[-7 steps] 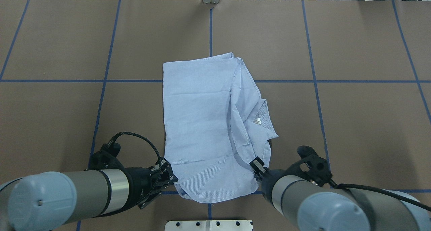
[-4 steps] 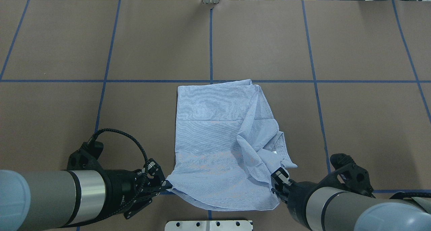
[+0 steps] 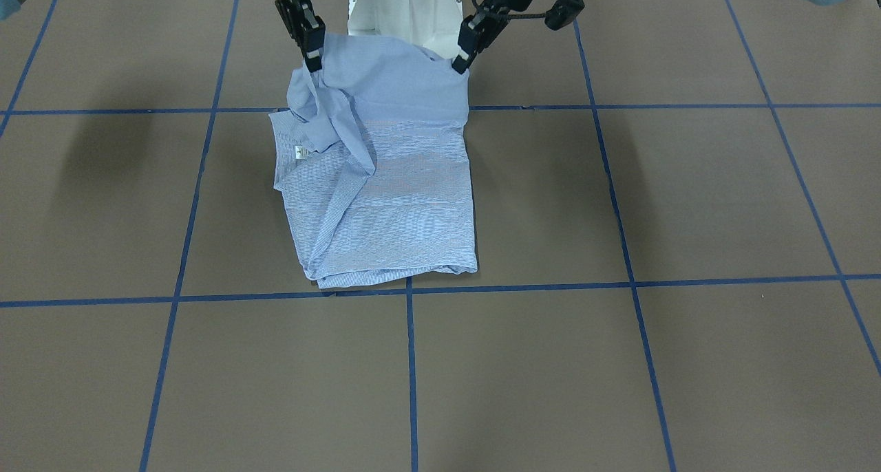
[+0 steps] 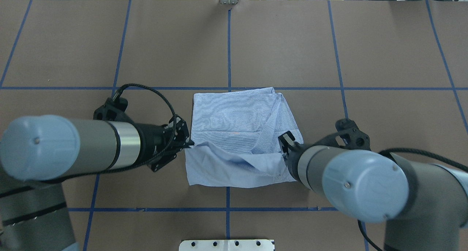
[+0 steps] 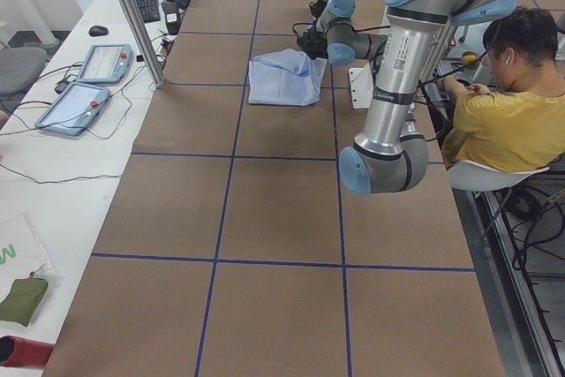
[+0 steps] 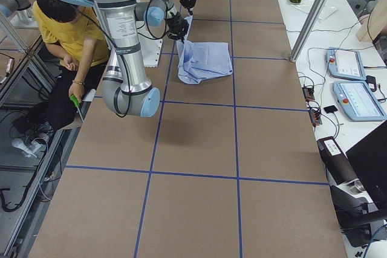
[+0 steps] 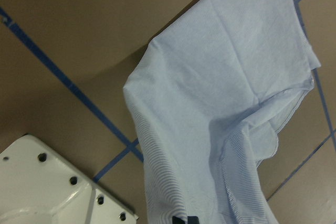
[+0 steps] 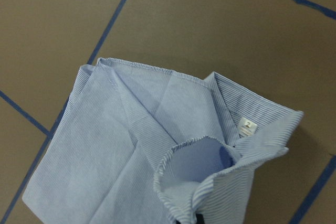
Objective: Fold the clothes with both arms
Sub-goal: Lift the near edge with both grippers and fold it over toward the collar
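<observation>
The light blue striped shirt point(image 4: 237, 115) lies partly folded in the middle of the brown table point(image 4: 395, 53). Its near edge is lifted and hangs between my grippers. My left gripper point(image 4: 189, 143) is shut on the shirt's near left corner. My right gripper point(image 4: 283, 150) is shut on the near right corner, by the collar. In the front-facing view the left gripper point(image 3: 460, 60) and right gripper point(image 3: 313, 59) hold the cloth point(image 3: 385, 183) up, and the white neck label point(image 3: 300, 152) shows. The right wrist view shows the collar and label point(image 8: 247, 125). The left wrist view shows cloth point(image 7: 226, 103) hanging below.
The white pedestal base point(image 4: 226, 244) is at the table's near edge, clear of the lifted cloth. Blue tape lines cross the table. An operator in yellow point(image 5: 503, 121) sits beside the robot. Tablets point(image 6: 354, 83) and cables lie on a white side table beyond the far edge.
Both grippers first pulled the shirt toward the robot, then rose and moved forward, away from the robot. The near edge now hangs lifted above the rest of the shirt.
</observation>
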Action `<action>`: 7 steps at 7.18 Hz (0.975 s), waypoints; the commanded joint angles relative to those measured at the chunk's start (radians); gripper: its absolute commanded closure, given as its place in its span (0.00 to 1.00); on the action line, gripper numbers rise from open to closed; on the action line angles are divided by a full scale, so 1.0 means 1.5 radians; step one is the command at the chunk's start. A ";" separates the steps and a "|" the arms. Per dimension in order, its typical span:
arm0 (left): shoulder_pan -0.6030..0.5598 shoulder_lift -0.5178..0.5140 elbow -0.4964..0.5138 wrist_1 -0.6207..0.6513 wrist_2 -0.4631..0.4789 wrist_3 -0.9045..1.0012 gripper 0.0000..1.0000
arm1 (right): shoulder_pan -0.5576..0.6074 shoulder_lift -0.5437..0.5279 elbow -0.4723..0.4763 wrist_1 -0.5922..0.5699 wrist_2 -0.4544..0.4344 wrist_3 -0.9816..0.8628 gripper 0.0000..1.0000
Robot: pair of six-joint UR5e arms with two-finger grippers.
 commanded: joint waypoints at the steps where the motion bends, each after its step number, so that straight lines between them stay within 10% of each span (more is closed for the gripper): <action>1: -0.074 -0.034 0.124 -0.056 -0.016 0.058 1.00 | 0.112 0.030 -0.128 0.084 0.089 -0.062 1.00; 5: -0.113 -0.108 0.322 -0.171 -0.014 0.074 1.00 | 0.177 0.046 -0.313 0.251 0.132 -0.126 1.00; 7: -0.119 -0.144 0.420 -0.215 -0.011 0.092 1.00 | 0.195 0.109 -0.428 0.292 0.144 -0.133 0.76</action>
